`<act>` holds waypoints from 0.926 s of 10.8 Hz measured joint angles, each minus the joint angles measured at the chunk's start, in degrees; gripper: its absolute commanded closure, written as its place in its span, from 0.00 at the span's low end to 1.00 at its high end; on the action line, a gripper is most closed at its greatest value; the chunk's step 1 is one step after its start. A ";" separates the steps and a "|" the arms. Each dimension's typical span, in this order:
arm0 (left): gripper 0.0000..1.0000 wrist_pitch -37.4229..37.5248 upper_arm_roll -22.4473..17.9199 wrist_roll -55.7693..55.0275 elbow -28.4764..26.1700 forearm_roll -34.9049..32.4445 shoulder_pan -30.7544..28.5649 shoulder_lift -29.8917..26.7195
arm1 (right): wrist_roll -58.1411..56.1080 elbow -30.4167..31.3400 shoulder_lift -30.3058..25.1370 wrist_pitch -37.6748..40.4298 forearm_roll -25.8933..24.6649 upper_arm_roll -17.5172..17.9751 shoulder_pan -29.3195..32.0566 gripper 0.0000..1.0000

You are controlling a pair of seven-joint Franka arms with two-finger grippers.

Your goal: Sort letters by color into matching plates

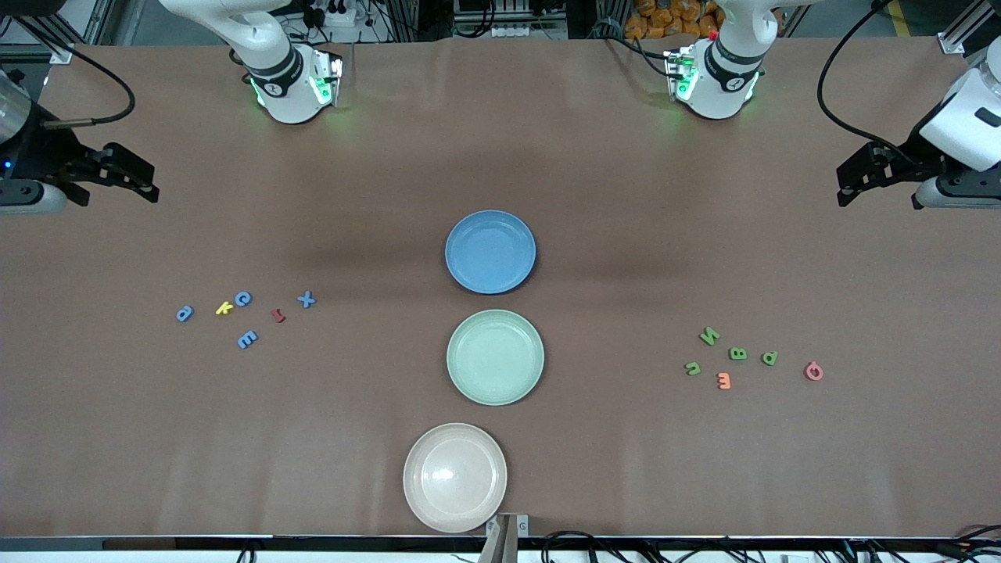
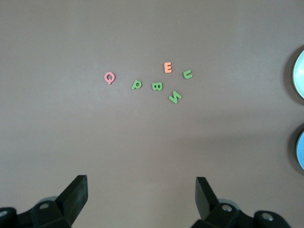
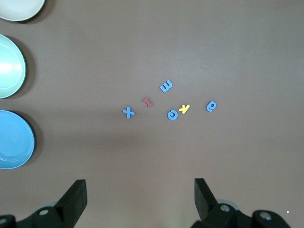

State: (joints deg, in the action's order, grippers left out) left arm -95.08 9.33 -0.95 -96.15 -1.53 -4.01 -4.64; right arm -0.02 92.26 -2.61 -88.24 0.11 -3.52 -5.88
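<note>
Both grippers — left gripper (image 1: pixel 848 184), right gripper (image 1: pixel 148 181) — are waiting up high, fingers wide and empty. Pinching one blue letter (image 1: pixel 306 299) squarely would help it reach the blue plate (image 1: pixel 490 252).

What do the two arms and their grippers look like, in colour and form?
Both arms are white with black joint rings and green lights at the bases. Black cables run along them. The left gripper and the right gripper are black, each with two flat, wedge-shaped fingers.
</note>
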 measured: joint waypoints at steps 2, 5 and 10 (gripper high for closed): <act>0.00 0.05 -0.01 0.00 0.00 0.00 -0.01 0.00 | -0.62 -0.03 0.00 0.05 0.89 0.00 0.32 0.00; 0.00 0.18 -0.06 0.00 0.00 0.00 -0.28 0.00 | -0.62 -0.15 -0.09 1.09 3.38 0.07 0.31 0.00; 0.00 0.37 -0.20 -0.15 -0.41 1.09 -2.95 1.59 | -0.82 -0.13 -0.01 1.39 3.48 0.14 0.23 0.00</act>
State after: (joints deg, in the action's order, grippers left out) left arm -94.71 9.13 -1.11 -96.56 -0.44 -6.95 -3.05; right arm -0.84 92.13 -2.61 -86.85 3.59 -3.38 -5.65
